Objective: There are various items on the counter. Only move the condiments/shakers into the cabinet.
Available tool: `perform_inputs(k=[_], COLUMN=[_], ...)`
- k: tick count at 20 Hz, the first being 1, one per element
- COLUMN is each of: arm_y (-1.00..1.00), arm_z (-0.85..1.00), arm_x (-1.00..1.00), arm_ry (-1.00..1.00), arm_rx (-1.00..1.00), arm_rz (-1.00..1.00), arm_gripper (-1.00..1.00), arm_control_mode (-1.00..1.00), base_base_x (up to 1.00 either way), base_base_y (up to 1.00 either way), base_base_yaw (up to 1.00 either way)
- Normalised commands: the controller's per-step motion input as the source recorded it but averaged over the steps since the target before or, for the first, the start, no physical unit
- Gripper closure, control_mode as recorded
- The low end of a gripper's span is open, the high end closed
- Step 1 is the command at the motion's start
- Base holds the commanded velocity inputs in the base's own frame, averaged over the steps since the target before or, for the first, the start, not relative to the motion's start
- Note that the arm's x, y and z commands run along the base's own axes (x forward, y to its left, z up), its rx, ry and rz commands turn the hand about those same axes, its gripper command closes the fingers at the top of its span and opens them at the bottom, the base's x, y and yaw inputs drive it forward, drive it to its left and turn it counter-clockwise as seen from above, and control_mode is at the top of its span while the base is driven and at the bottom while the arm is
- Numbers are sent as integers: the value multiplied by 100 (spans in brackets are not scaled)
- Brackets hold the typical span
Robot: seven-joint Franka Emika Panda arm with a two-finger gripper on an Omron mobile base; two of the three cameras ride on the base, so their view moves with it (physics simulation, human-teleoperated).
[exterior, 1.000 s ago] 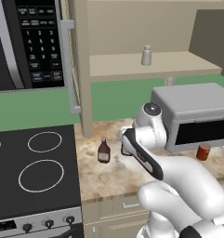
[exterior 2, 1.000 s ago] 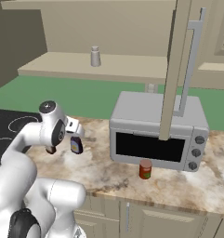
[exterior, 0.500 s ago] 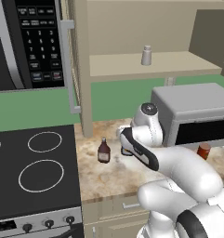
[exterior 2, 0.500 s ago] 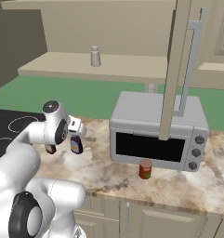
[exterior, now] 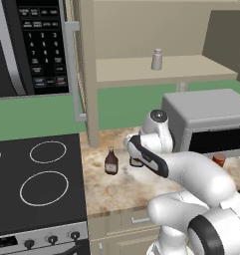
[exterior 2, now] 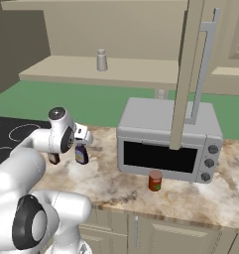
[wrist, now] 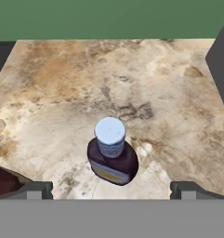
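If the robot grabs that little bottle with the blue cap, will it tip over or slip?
Probably it stays put: the blue-capped bottle stands upright on the counter, and its dark body looks squat and wide. It looks stiff, and likely a bit slick, since its sides seem smooth. The open gripper sits centred above it.

The counter [wrist: 146, 79] looks like polished speckled stone, mottled beige and brown. The dark bottle [wrist: 112, 158] appears glossy, with a matt pale-blue cap and a paper-like yellow label. The microwave [exterior 2: 165, 141] has a smooth, matt grey shell.
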Motion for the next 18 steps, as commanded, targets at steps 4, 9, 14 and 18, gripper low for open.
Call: perform_inputs(k=[4,9,14,18], arm_y=[7,0,0,0], arm_z=[-8,-7,-8,-4], arm_x=[0,3,12,4], arm_ry=[0,0,0,0], arm_rx=[0,0,0,0], arm_rz=[4,1,0,0], arm_gripper=[-100,-100,-100,-100], arm_control_mode=[-100,-100,-100,-100], base_base_x=[0,0,0,0], base_base_y=[0,0,0,0], base_base_yaw=[0,0,0,0])
